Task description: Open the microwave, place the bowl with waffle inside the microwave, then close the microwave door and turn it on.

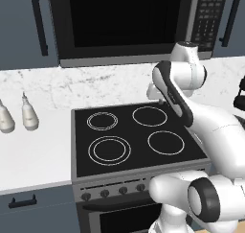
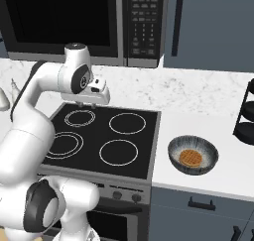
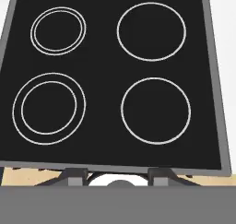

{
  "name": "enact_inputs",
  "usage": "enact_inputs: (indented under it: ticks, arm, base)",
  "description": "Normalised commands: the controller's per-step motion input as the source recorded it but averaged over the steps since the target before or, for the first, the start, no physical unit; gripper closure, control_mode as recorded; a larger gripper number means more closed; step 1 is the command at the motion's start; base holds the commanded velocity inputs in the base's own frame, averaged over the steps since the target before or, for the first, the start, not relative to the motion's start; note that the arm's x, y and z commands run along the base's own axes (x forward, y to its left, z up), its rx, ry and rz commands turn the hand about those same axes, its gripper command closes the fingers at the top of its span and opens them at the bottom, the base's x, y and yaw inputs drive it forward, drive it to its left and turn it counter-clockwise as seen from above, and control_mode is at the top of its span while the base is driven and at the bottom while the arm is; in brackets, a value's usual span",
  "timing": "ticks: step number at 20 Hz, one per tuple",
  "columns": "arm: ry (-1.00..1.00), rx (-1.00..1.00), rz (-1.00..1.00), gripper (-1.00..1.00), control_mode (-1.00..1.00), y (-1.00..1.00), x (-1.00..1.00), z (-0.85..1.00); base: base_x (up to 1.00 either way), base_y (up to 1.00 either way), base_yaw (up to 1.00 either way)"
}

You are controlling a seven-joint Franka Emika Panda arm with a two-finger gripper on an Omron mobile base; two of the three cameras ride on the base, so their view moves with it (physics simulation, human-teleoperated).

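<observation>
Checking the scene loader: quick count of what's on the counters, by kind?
Bowl with waffle: 1
Pale bottles left of the stove: 2
Black tiered rack, right edge: 1
Total: 4

- A glossy white arm (image 2: 30,136) is seen, built of rounded, tube-like segments
- Dark grey to black bands and round caps are set at the joints, one large cap near the base
- A white, box-shaped hand (image 2: 94,93) is carried at the wrist
- Two small dark finger tips (image 3: 76,174) are shown in the hand view
</observation>
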Motion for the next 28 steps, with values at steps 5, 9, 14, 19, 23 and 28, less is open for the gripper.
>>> enact_inputs:
  ticks: [5, 9, 14, 19, 23, 28]
  arm:
    - [0.0, 0.05, -0.14, -1.0, -1.0, -0.18, -0.12, -0.02]
    - [0.01, 0.35, -0.57, -1.0, -1.0, -0.25, 0.0, 0.28]
    - [-0.06, 0.57, -0.56, -1.0, -1.0, -0.11, 0.0, 0.61]
    - [-0.16, 0.73, -0.43, -1.0, -1.0, -0.2, 0.0, 0.41]
    - [-0.22, 0.72, -0.38, -1.0, -1.0, -0.31, 0.0, 0.35]
    - [-0.16, 0.73, -0.31, -1.0, -1.0, -0.28, 0.02, 0.53]
  base:
    - [0.0, 0.0, 0.0]
    - [0.0, 0.0, 0.0]
    - [0.0, 0.0, 0.0]
    - [0.0, 0.0, 0.0]
    - [0.0, 0.0, 0.0]
    - [0.0, 0.0, 0.0]
